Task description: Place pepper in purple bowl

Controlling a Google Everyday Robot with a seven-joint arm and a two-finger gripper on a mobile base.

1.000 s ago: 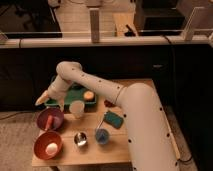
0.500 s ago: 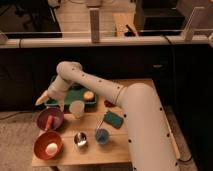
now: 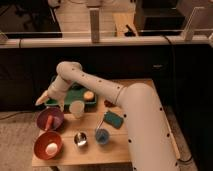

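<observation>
Purple bowl [image 3: 50, 119]: set at table's left edge.
Pepper [image 3: 49, 121]: laid inside it.
Gripper [image 3: 42, 99]: held above; fingers open.

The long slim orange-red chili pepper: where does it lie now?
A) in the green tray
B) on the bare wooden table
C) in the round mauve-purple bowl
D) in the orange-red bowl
C: the pepper lies inside the purple bowl, with the claw above the bowl's back rim.
</observation>
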